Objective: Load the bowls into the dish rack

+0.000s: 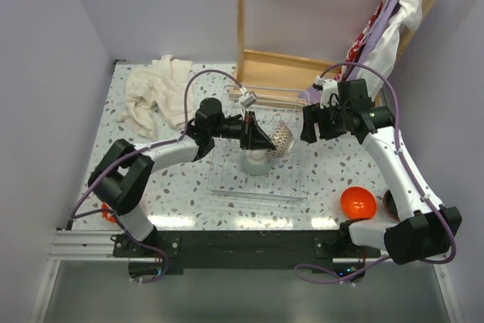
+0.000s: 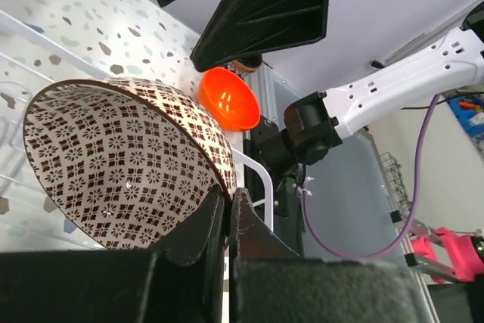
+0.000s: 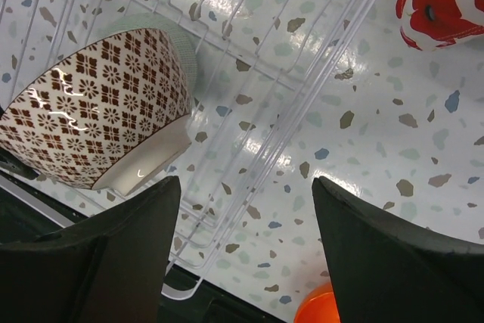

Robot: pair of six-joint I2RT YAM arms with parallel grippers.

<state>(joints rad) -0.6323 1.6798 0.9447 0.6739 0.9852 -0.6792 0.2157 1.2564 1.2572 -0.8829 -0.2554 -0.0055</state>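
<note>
1. One bowl counts as loaded: the grey bowl [image 1: 255, 163] sits inside the dish rack [image 1: 227, 187], near its middle.
2. A second is on its way in. The left end effector [image 2: 228, 221] is pinched on the rim of the patterned bowl [image 2: 121, 164], holding it tilted on edge over the right part of the rack, just beside the grey bowl. Whether it already touches the bars cannot be told.
3. The right end effector [image 3: 246, 240] hangs near the patterned bowl with its fingers spread wide and nothing between them.
4. Left to do: the orange bowl [image 1: 357, 202] lies on the worktop [image 1: 333, 164] outside the rack, by the right arm's base, and a dark bowl [image 1: 389, 203] peeks out just beside it, mostly hidden by that arm.
5. A bit of orange [image 1: 110, 214] shows behind the left arm's base; it may be another bowl, but too little is visible to say.
6. Judgement: the task looks under halfway done, with one bowl in, one being set, and at least two waiting.
</note>
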